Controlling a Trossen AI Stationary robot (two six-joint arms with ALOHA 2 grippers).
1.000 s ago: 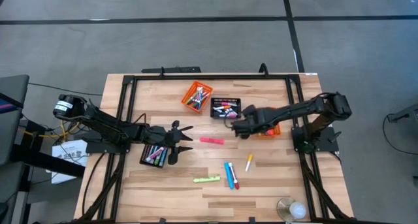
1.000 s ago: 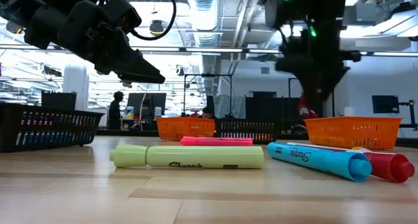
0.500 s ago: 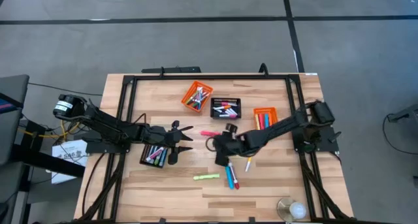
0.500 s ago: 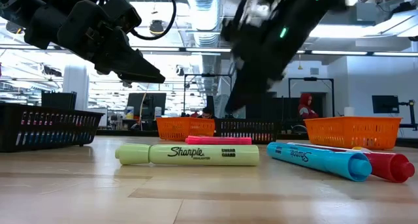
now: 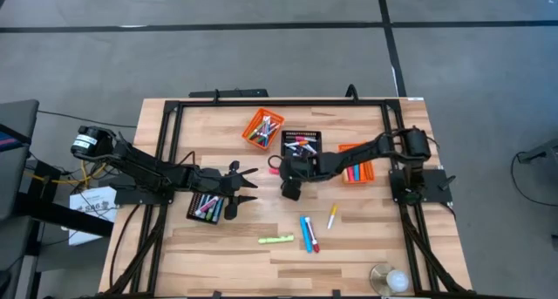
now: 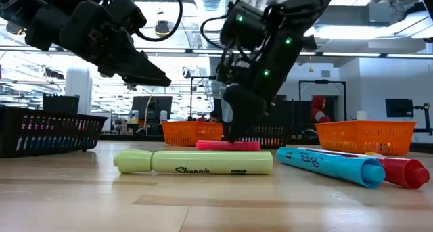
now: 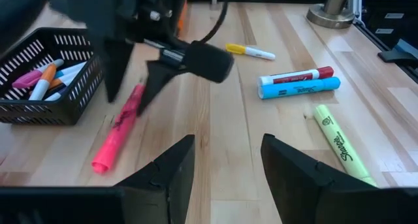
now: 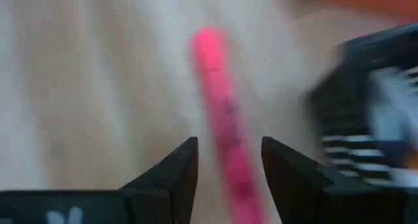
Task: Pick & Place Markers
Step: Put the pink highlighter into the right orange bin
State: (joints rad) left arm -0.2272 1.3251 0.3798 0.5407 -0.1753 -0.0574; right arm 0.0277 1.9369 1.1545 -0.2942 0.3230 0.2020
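Desk (image 5: 366, 238) carries two black baskets, two orange baskets and loose markers. Right arm has swung back from the desk's middle toward the pink marker (image 7: 119, 128); right tool (image 7: 128, 87) now straddles it with fingers open, either side of the barrel, which still lies flat beside the black basket (image 7: 49, 110). Left tool (image 5: 247, 185) remains open above the other black basket (image 5: 206, 208). Yellow-green marker (image 6: 195, 161), blue marker (image 6: 331, 166) and red marker (image 6: 399, 171) lie unmoved nearer the front edge.

Pale, smooth wooden table (image 5: 366, 247); glossy plastic markers (image 6: 196, 161); perforated matt black basket (image 7: 39, 110).
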